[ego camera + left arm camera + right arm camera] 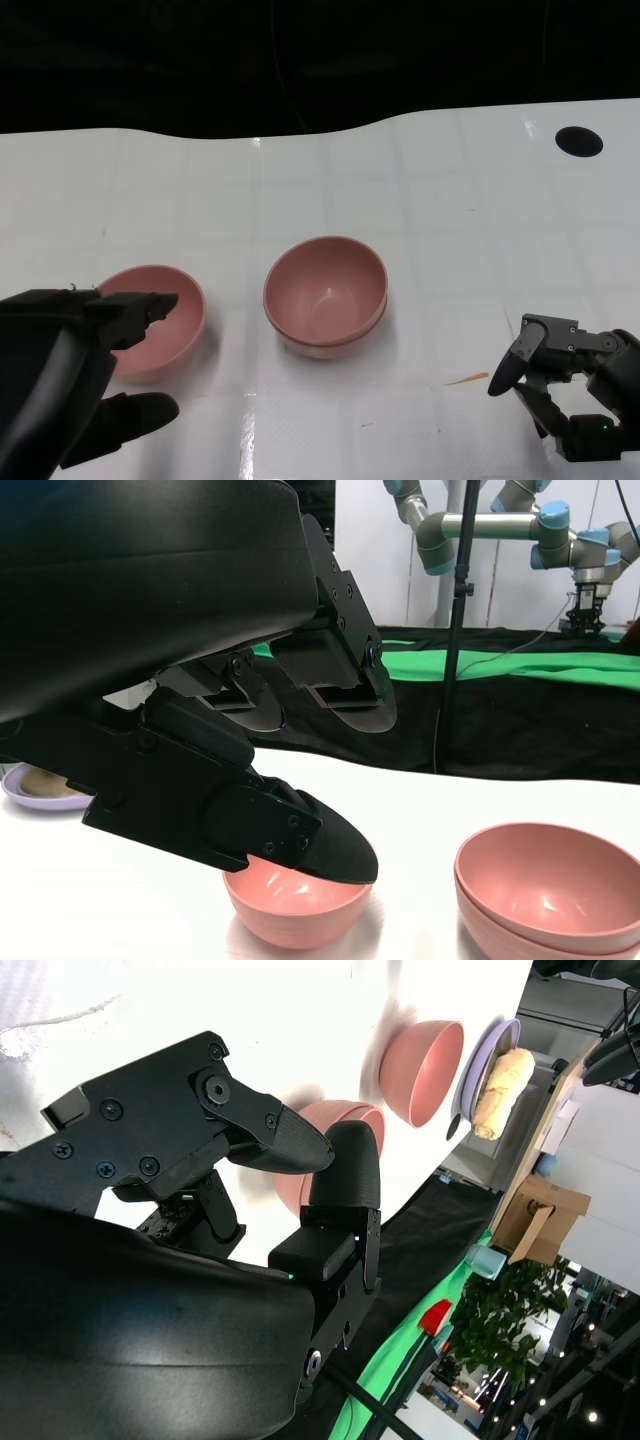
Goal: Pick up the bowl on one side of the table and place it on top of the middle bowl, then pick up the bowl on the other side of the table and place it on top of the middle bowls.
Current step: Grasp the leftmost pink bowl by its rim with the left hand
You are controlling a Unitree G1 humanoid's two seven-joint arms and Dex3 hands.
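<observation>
A pink bowl [160, 325] sits on the white table [450, 230] at the left. In the middle stands a stack of two pink bowls [325, 295], one nested inside the other. My left hand [80, 375] hovers at the left bowl's near rim, with fingers [140, 308] over the bowl and the thumb below it, apart and holding nothing. The left wrist view shows a fingertip just above that bowl [295, 908], with the stack [550, 885] beside it. My right hand [565, 385] rests at the near right, fingers nearly closed and empty. The right wrist view shows the stack [335, 1120] and the single bowl [425, 1070] beyond its fingers.
A round black hole [578, 141] is in the table's far right corner. A small orange mark [467, 379] lies near my right hand. A purple plate [487, 1035] with bread [505, 1080] sits beyond the left bowl. The table's far edge curves against a dark background.
</observation>
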